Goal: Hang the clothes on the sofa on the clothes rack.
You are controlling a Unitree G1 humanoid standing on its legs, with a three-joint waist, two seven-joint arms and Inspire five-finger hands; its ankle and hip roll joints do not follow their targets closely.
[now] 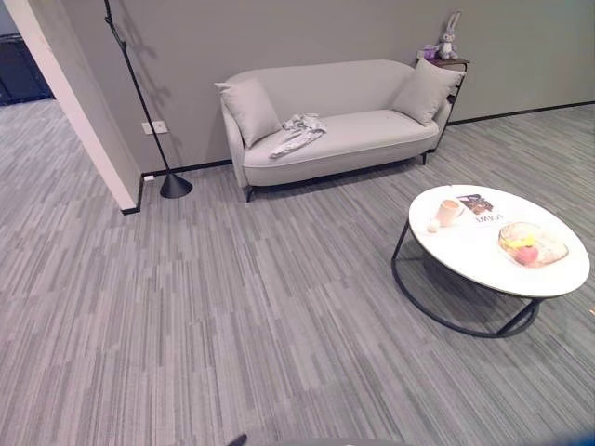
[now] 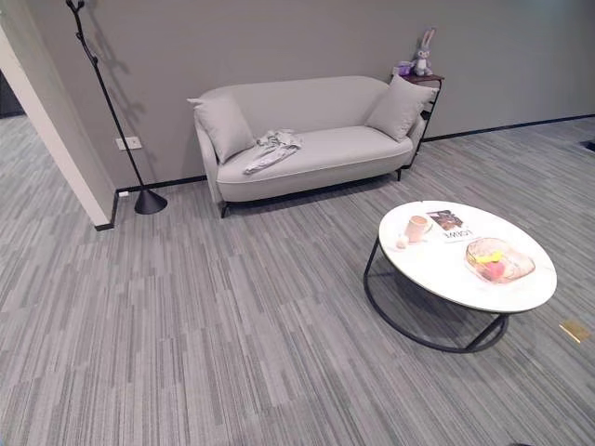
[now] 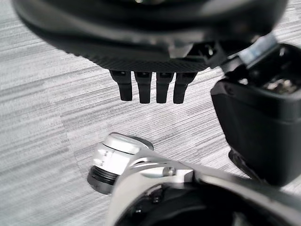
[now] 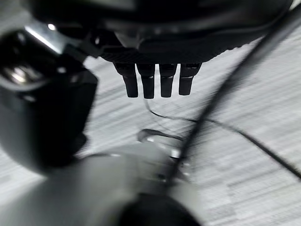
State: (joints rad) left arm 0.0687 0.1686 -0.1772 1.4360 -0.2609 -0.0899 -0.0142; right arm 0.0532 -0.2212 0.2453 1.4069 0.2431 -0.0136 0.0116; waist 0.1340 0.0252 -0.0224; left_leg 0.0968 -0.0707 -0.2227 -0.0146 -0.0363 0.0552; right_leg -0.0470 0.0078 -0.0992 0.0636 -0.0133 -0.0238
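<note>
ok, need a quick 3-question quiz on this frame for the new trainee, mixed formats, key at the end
1. True or false: the grey garment already hangs on the black clothes rack.
2. Multiple choice: the garment lies on the sofa nearest to which thing? A) the left cushion B) the right cushion C) the toy rabbit
3. Fill in: the pink cup and the glass bowl of fruit stand on the round white ____.

Key
1. False: it lies crumpled on the sofa seat; the rack stands bare to the sofa's left. Left hand and right hand hang over the floor with fingers straight, holding nothing.
2. A
3. table
</note>
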